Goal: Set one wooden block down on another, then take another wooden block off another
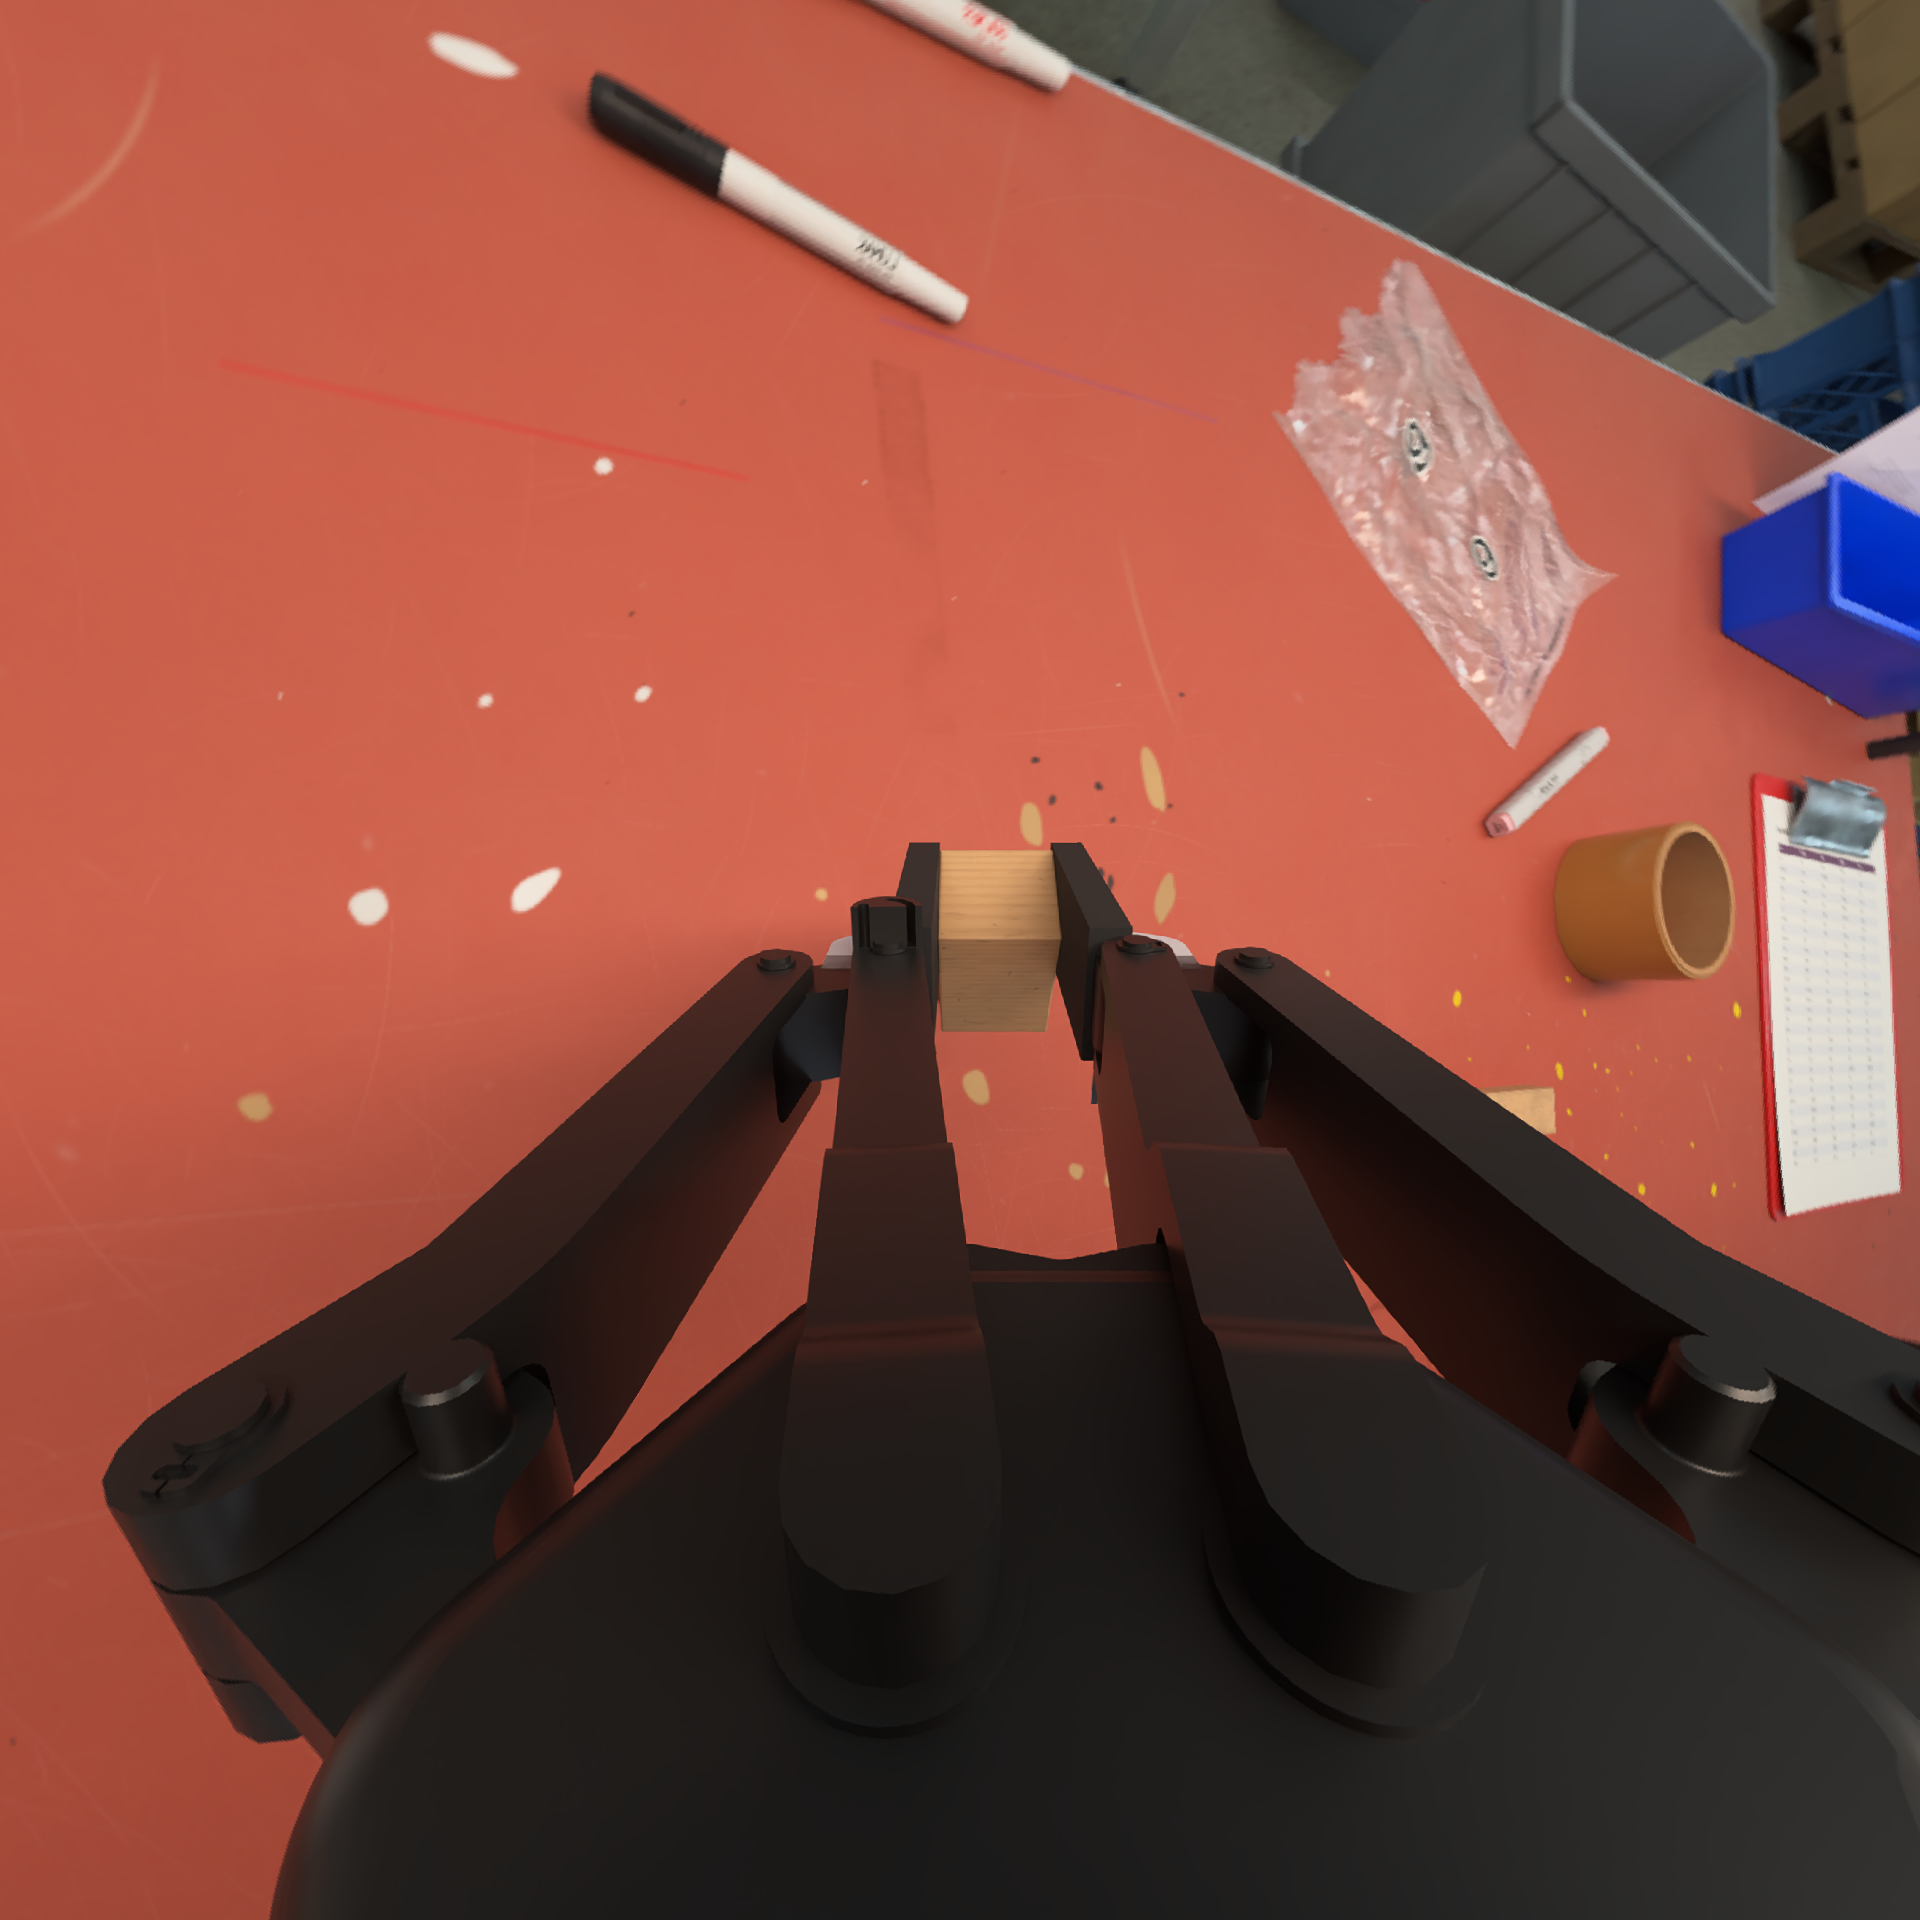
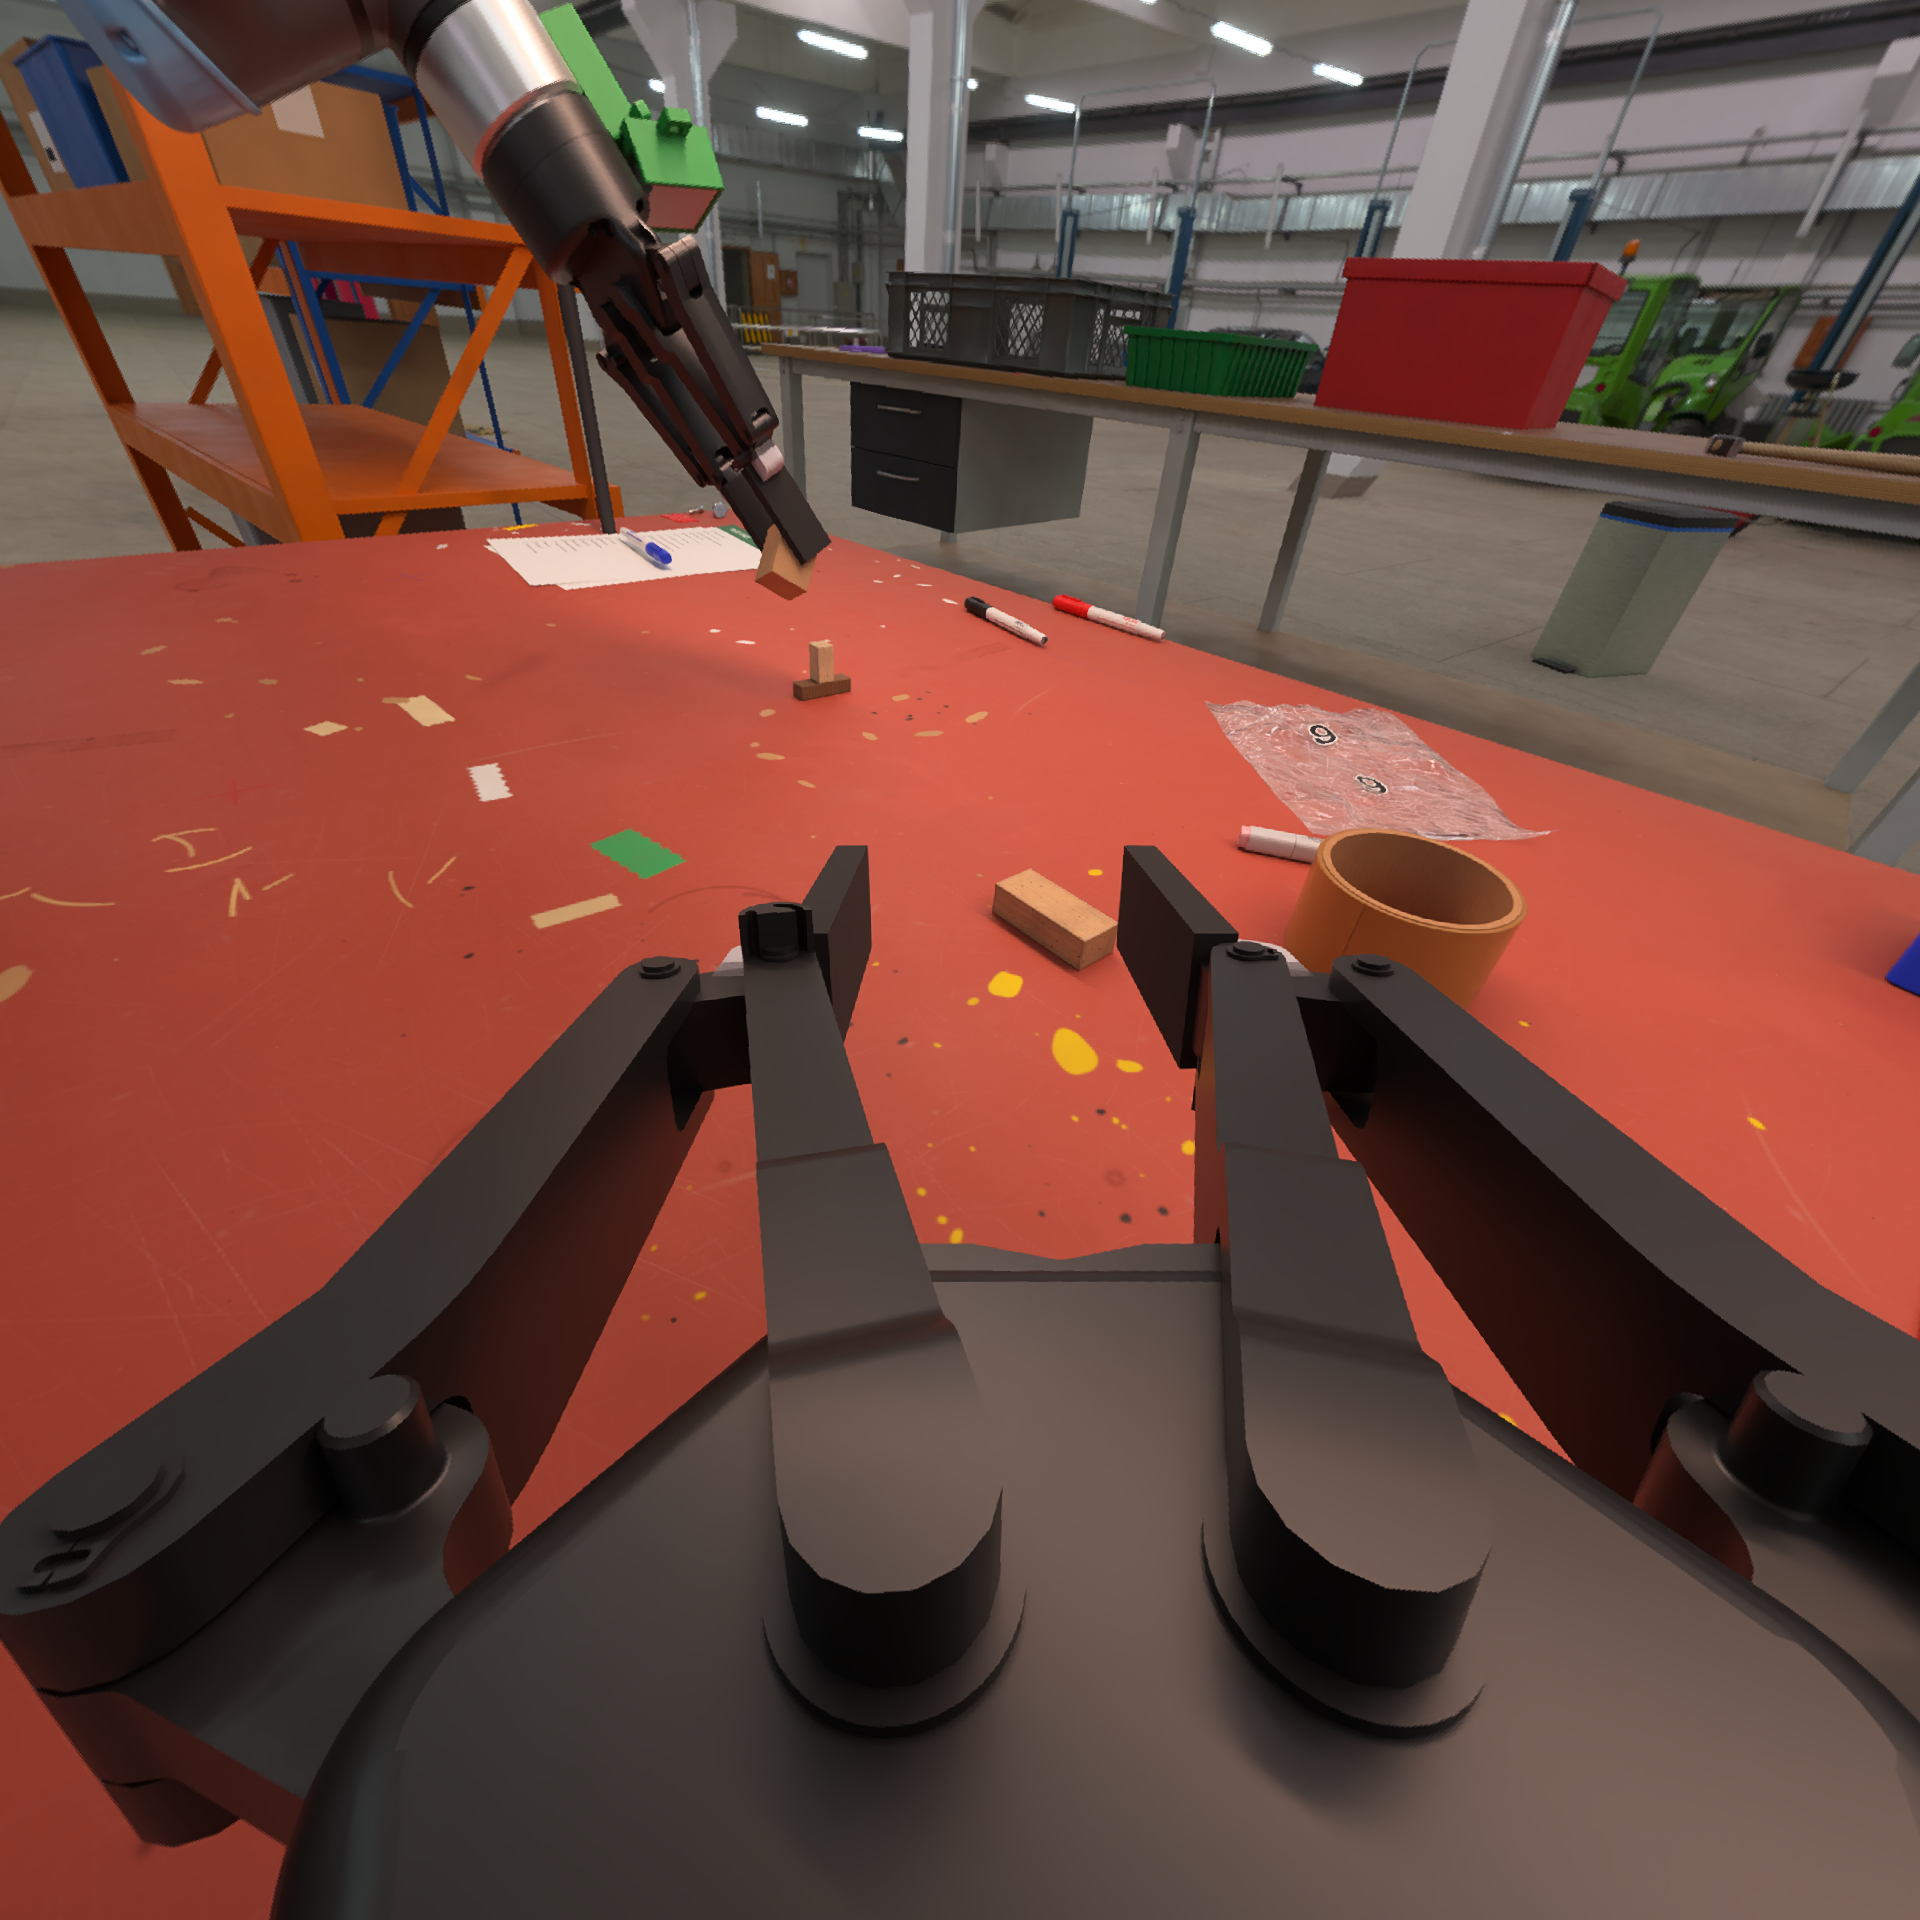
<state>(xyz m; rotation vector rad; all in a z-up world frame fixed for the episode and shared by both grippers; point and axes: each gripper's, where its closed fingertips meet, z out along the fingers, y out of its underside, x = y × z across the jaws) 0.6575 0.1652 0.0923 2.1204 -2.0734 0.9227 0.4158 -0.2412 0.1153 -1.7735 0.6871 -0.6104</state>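
Industrial hall, orange shelving, strip ceiling lights

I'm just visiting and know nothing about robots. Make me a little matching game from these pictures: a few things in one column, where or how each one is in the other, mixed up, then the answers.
Things:
1. left hand
2. right hand
3. flat wooden block
4. small upright block

States:
A. open, holding nothing
B. standing on a darker wooden piece
C. shut on a light wooden block, up in the air
D. lying on the red table beside the cardboard ring

Pairs: 1-C, 2-A, 3-D, 4-B
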